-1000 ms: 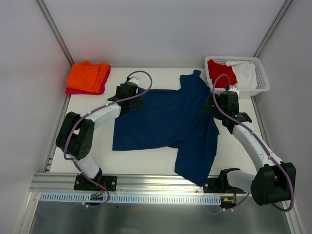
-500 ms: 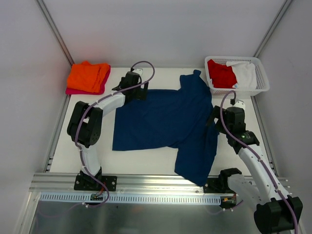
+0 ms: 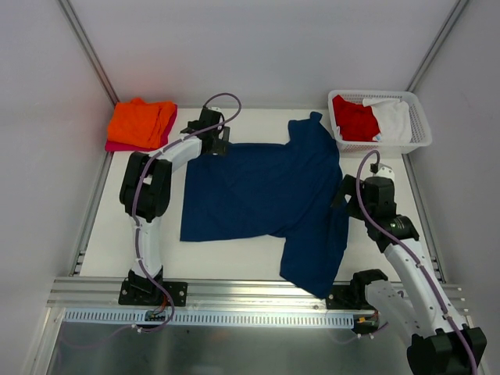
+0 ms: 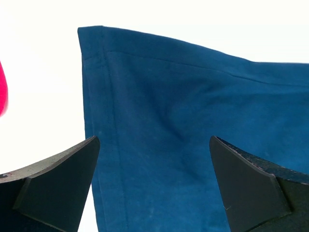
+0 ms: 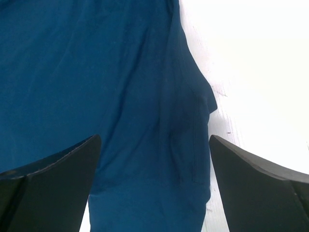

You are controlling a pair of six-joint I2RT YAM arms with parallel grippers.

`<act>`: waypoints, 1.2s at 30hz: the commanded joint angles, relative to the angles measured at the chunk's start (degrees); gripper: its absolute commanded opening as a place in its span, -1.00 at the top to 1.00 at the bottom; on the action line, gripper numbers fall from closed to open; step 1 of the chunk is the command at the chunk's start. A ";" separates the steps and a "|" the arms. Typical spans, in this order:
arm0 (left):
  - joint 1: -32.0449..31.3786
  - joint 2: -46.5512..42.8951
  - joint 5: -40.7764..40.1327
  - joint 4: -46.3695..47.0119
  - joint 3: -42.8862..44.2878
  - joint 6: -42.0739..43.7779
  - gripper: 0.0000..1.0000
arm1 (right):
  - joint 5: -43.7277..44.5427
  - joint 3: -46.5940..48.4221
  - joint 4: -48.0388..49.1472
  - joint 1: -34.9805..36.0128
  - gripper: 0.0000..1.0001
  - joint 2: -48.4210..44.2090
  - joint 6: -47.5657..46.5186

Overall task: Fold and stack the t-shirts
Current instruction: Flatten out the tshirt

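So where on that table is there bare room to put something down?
Bare table runs along the near edge, left of the navy t-shirt's overhanging part, and along the far edge between the orange t-shirt and the navy collar. The right side, near the basket, holds the right arm.

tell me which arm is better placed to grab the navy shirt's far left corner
Left. The open left gripper is right by that hemmed corner of the navy shirt; the open right gripper is across at its right edge.
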 commanded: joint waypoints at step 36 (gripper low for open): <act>10.08 18.27 21.17 -26.01 21.03 -16.67 0.67 | -1.83 7.37 -6.34 0.36 -0.99 -7.68 0.88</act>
